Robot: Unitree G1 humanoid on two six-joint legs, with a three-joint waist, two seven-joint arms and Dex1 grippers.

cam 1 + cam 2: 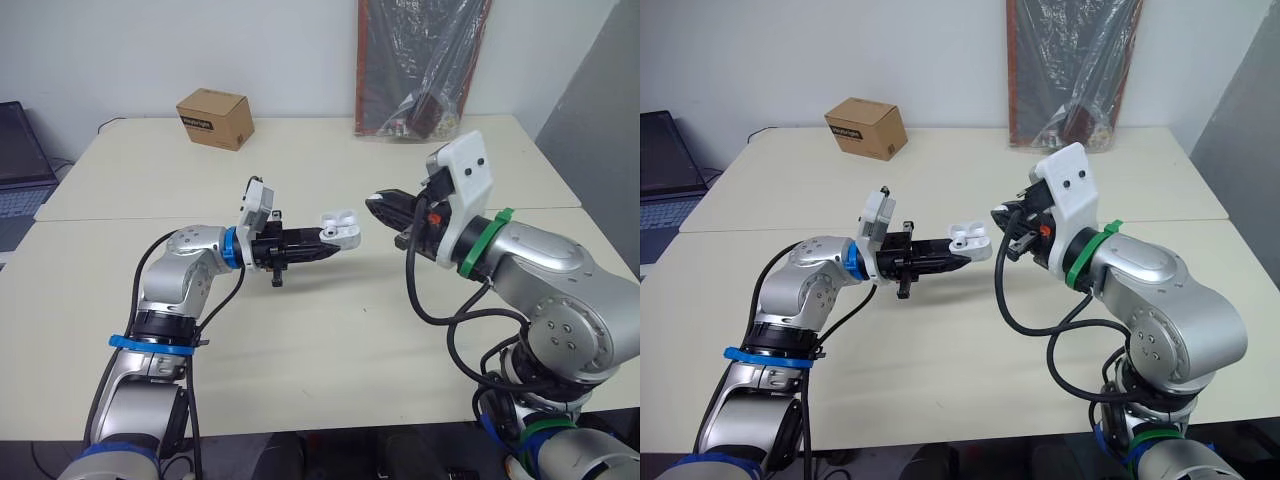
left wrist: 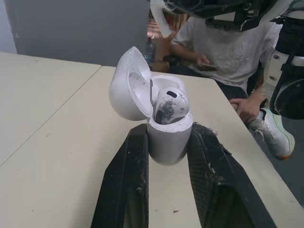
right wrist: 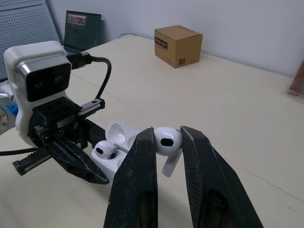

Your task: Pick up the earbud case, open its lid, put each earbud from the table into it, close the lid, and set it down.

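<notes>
1. Head views: the left end effector (image 1: 333, 243) is clenching the base of the earbud case (image 1: 340, 227), a glossy white, rounded shell, and is holding it over the matte cream tabletop (image 1: 300, 340). The case's hinged lid is standing open. The right end effector (image 1: 378, 206) is pointing its black fingers at the case from just beside it. A brown cardboard box (image 1: 213, 118) is sitting well beyond the case, and a plastic-wrapped panel (image 1: 420, 65), dark under crinkled clear film, is leaning against the wall farther back.
2. Left wrist view: two rough, scuffed black fingers are pressing on opposite sides of the case's smooth base. The domed lid is tilting back from it. The seated earbud (image 2: 170, 105), white with a dark patch, is resting in the case. A person (image 2: 228, 42) in a pale shirt is sitting beyond the case.
3. Right wrist view: the right end effector is pinching the second earbud (image 3: 167, 140) by its rounded head, its stem angling downward. This earbud is hanging just beside the open case, apart from it. A laptop (image 3: 83, 29) is standing far behind the case.
</notes>
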